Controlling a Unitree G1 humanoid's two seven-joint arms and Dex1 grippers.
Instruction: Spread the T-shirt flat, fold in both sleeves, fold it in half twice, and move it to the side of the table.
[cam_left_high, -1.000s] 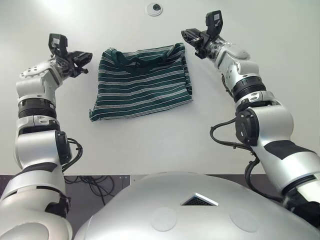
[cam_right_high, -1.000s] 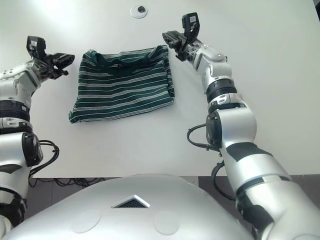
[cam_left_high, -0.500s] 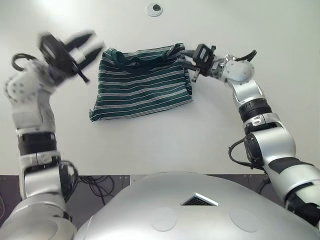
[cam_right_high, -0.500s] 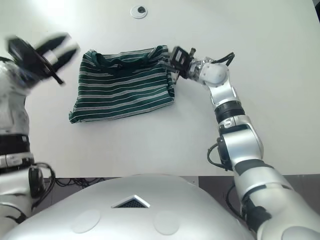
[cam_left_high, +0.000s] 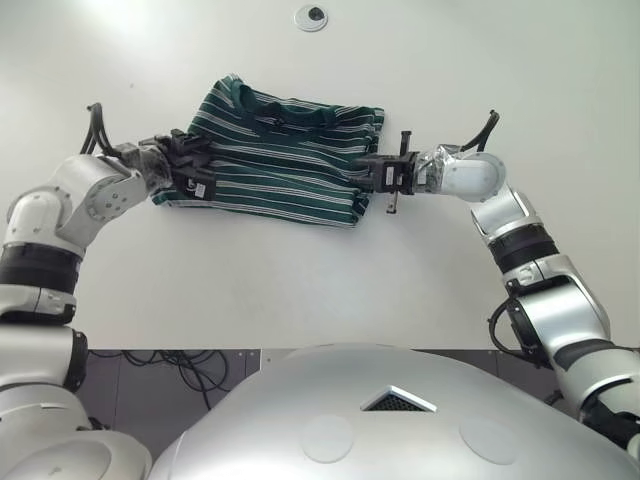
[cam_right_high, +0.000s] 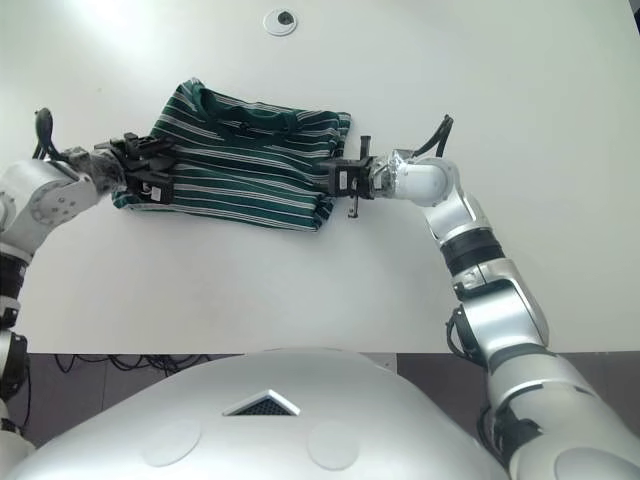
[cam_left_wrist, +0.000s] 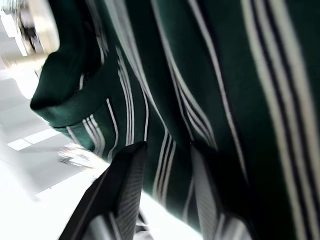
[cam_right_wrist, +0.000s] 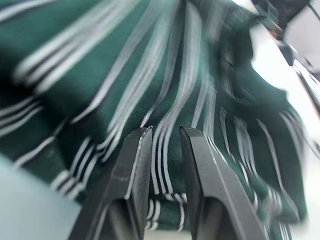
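Between the two grippers lies the T-shirt (cam_left_high: 280, 150), on the table (cam_left_high: 300, 270), with one side edge at each gripper. Left gripper (cam_left_high: 188, 176) is clamped on the shirt's near corner on its side. The left wrist view has a striped fold running between the fingers (cam_left_wrist: 125, 185). Right gripper (cam_left_high: 372, 173) is on the opposite edge, its fingers (cam_right_wrist: 136, 165) nearly together with cloth pinched in the gap. Collar (cam_left_high: 270, 112) lies beyond both grippers, away from the robot, and the hem runs on the robot side. No sleeve sticks out, so I read the sleeves as already folded in. The shirt is a skewed rectangle with ripples across the middle.

Handling, my read: light knit, fully limp, zero stiffness. Anything not held will sag or drag, and the layers slide over each other. The grip has to catch every layer at the edge or the top one peels off alone. Best hold points are the two corners of one edge, pinched low to the table, with both arms moving together under slight tension so the fold line runs straight. Breakage risk is low. Main risk is bunching or a crooked fold.
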